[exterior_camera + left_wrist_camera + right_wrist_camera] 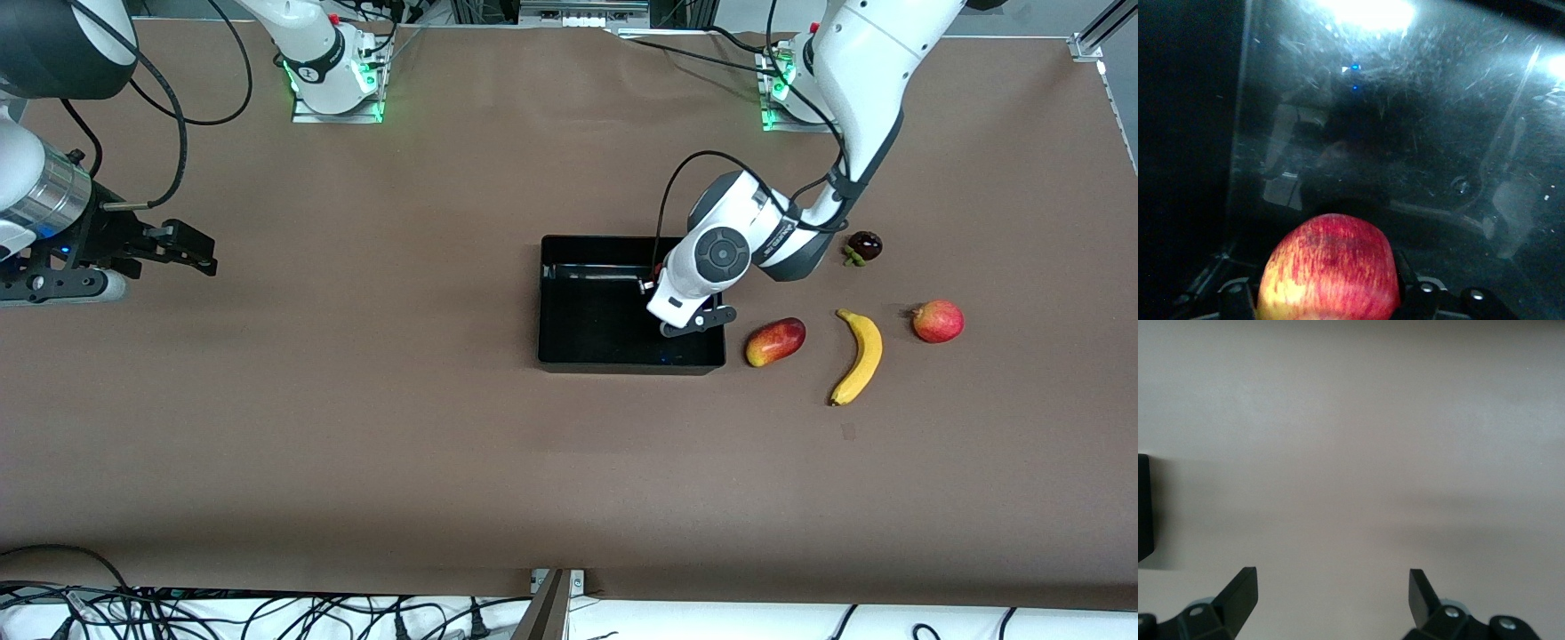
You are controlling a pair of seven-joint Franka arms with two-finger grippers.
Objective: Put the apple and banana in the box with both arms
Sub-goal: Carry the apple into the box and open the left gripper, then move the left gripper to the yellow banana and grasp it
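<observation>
Fingers (pixel 1408 290) of left gripper (pixel 1328 300) hold apple (pixel 1329 270) inside box (pixel 569 356).

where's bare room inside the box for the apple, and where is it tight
The box floor toward the right arm's end is bare. It is tight at the wall beside the mango, where the left end effector holds the apple over the box.

From the front you can see only a little of the left pincer (pixel 689 324) and the apple (pixel 1329 270) it carries; the wrist housing covers the rest. In the left wrist view the apple's lower part is cut off. The right pincer (pixel 1331 593) shows only its fingertips (pixel 1241 587).
</observation>
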